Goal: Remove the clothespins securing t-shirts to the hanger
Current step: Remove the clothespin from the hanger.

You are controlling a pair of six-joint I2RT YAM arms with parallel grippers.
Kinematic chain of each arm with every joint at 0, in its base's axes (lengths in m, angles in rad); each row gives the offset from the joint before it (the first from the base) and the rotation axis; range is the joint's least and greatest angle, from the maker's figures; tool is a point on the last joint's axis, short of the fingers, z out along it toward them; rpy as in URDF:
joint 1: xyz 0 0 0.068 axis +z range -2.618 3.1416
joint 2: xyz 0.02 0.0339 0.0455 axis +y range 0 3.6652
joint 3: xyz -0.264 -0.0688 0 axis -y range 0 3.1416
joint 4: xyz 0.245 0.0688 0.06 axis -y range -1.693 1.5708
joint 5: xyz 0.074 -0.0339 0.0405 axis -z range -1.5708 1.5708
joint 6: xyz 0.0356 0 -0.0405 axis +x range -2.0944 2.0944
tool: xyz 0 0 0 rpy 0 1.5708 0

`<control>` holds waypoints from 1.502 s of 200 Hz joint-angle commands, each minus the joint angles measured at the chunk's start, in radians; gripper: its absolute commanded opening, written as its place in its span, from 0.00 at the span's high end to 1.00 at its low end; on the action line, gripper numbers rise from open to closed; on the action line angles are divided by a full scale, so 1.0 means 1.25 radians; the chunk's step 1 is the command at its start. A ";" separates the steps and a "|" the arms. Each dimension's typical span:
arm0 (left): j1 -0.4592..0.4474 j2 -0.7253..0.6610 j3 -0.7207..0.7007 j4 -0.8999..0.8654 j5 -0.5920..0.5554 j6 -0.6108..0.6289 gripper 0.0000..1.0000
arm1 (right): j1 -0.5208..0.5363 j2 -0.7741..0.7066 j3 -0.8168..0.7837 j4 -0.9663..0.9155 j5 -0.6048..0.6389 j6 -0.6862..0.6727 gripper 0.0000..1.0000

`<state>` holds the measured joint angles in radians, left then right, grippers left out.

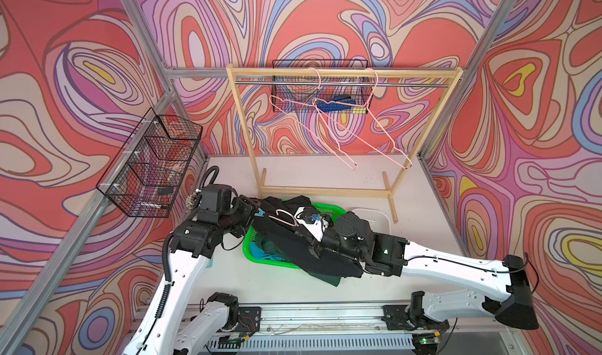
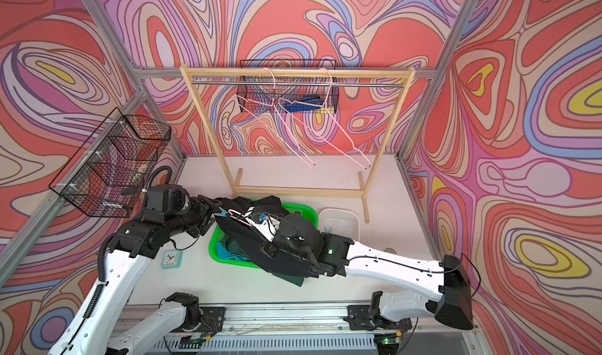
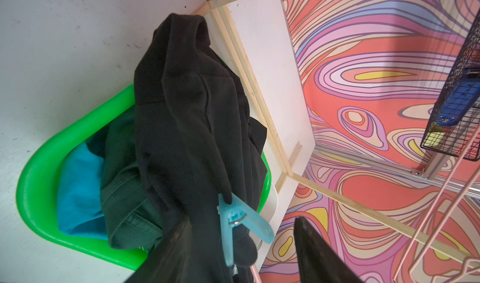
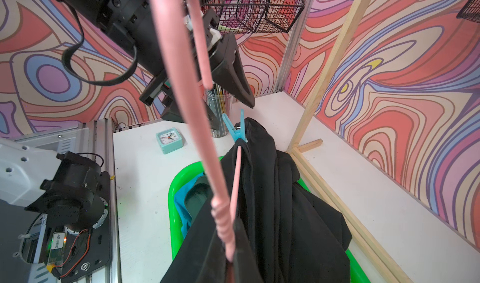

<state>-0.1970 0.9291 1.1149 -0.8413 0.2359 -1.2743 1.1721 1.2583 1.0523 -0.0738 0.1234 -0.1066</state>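
Note:
A black t-shirt [image 1: 293, 239] [image 4: 272, 203] hangs on a pink hanger [image 1: 286, 216] [image 4: 187, 100] over the green basket [image 1: 249, 239]. One light blue clothespin [image 1: 260, 212] [image 3: 226, 224] [image 4: 239, 128] pins the shirt's end to the hanger wire. My left gripper [image 1: 255, 208] [image 3: 242, 220] is open, a finger on each side of the clothespin's handles, with a gap showing. My right gripper [image 1: 299, 221] [image 4: 230, 242] is shut on the hanger's twisted neck. A turquoise t-shirt [image 3: 78, 191] and a dark green one [image 3: 122, 178] lie in the basket.
A wooden rack [image 1: 345, 71] behind the basket carries two bare pink hangers [image 1: 325, 125]. Wire baskets hang on the left wall [image 1: 153, 164] and the back wall [image 1: 321, 86]. A white tub [image 1: 374, 216], a small clock [image 2: 171, 259] and a pencil cup [image 4: 218, 105] stand nearby.

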 commanded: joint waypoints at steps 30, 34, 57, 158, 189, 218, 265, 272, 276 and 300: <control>0.010 -0.018 -0.015 -0.032 0.007 0.010 0.41 | 0.011 -0.025 -0.004 0.008 0.011 -0.017 1.00; 0.011 -0.019 -0.017 -0.030 0.009 0.011 0.42 | 0.011 -0.025 -0.004 0.008 0.012 -0.017 1.00; 0.013 -0.018 -0.031 -0.011 0.031 0.015 0.42 | 0.012 -0.028 -0.018 0.025 0.004 -0.014 1.00; 0.013 -0.022 -0.055 0.019 0.059 0.019 0.51 | 0.026 -0.016 -0.020 0.030 0.018 -0.013 1.00; 0.013 -0.020 -0.060 0.022 0.067 0.022 0.58 | 0.029 -0.014 -0.016 0.020 0.027 -0.014 1.00; 0.013 -0.028 -0.064 0.024 0.062 0.024 0.66 | 0.031 -0.011 -0.011 0.012 0.037 -0.016 1.00; 0.013 -0.033 -0.067 0.020 0.059 0.034 0.83 | 0.031 0.000 -0.008 0.007 0.043 -0.018 1.00; 0.013 -0.034 -0.067 0.020 0.057 0.036 0.83 | 0.032 0.001 -0.015 0.015 0.048 -0.021 1.00; 0.013 -0.035 -0.067 0.019 0.054 0.038 0.84 | 0.032 0.000 -0.021 0.022 0.051 -0.022 1.00; 0.013 -0.037 -0.070 0.020 0.053 0.048 0.84 | 0.032 0.005 -0.044 0.050 0.079 -0.028 1.00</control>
<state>-0.1879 0.8967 1.0393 -0.8253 0.3138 -1.2324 1.2057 1.2549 1.0241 -0.0460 0.1730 -0.1295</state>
